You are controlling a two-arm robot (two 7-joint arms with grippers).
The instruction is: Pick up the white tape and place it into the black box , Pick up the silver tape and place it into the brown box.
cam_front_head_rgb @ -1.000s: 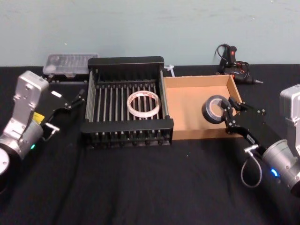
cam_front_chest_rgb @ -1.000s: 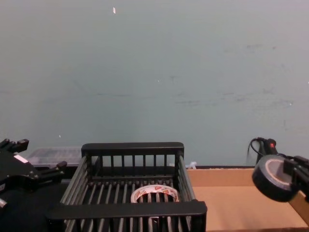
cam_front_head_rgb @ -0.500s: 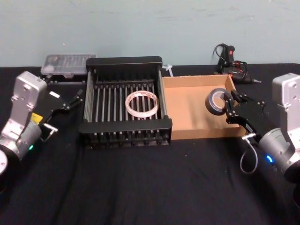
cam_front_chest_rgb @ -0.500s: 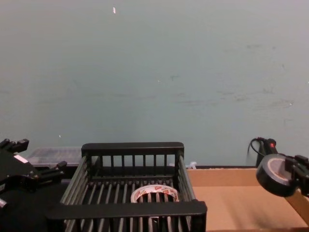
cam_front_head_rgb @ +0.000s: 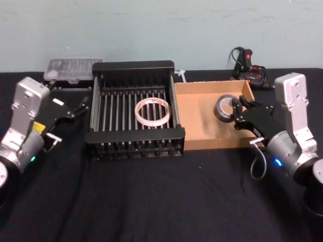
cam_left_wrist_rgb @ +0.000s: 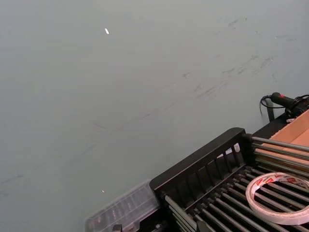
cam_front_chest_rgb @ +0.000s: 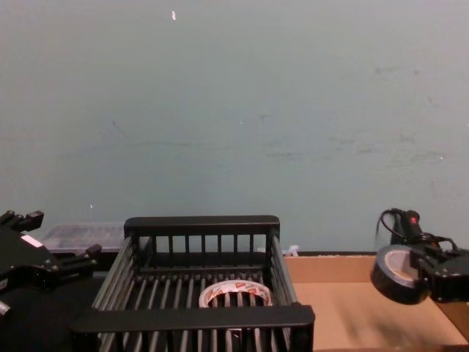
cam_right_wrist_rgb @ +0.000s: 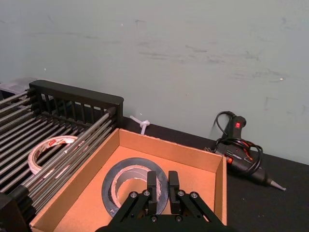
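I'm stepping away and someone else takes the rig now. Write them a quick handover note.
Right gripper: shut on the silver tape, holding it over the brown box, not yet released.
Left gripper: idle beside the black box, to its left.
White tape: lying flat in the black box. Done.
Left to do: lower the silver tape into the brown box, open the right gripper, pull back.

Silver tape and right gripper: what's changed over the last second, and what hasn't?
The right gripper, still shut on the silver tape, has carried it leftward and lower, farther in over the brown box; not released. The white tape lies unmoved in the black box, and the left gripper stays parked beside that box.
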